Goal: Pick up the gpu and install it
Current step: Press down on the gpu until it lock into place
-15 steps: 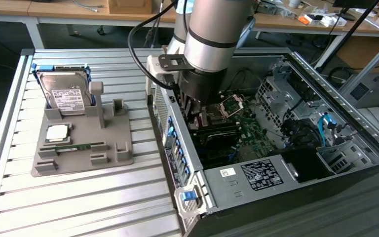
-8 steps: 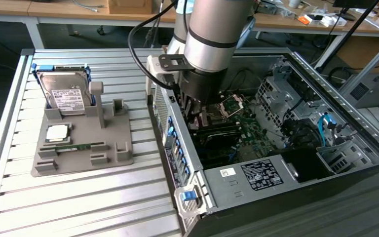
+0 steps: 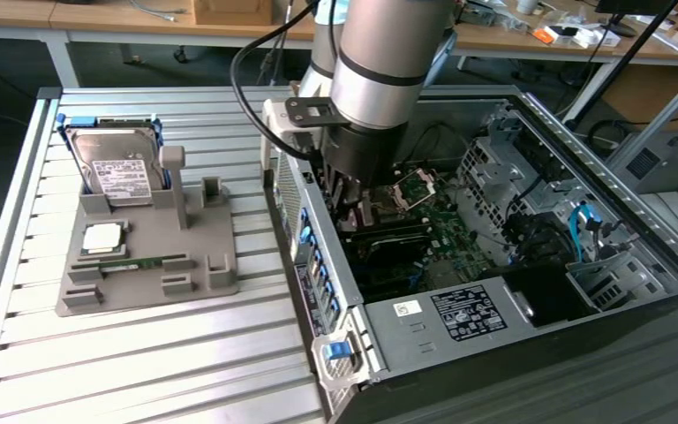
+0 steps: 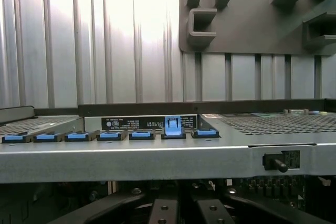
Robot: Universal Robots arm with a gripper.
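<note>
Note the computer case [image 3: 480, 336] nearest you: the gripper [image 3: 351, 208] reaches inside it, fingers pressed together above the motherboard [image 3: 433, 234]. You see the gpu [image 3: 392, 237] lying seated there, just below.

Arm [image 3: 374, 62] reaching down into the open PC case [image 3: 528, 291], over the motherboard [image 3: 433, 225]; hard drive [image 3: 116, 168] sitting upright in grey fixture [image 3: 151, 274].

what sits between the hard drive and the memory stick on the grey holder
A square silver chip lies flat between hard drive and memory stick, on the grey holder, in the exterior view.
</note>
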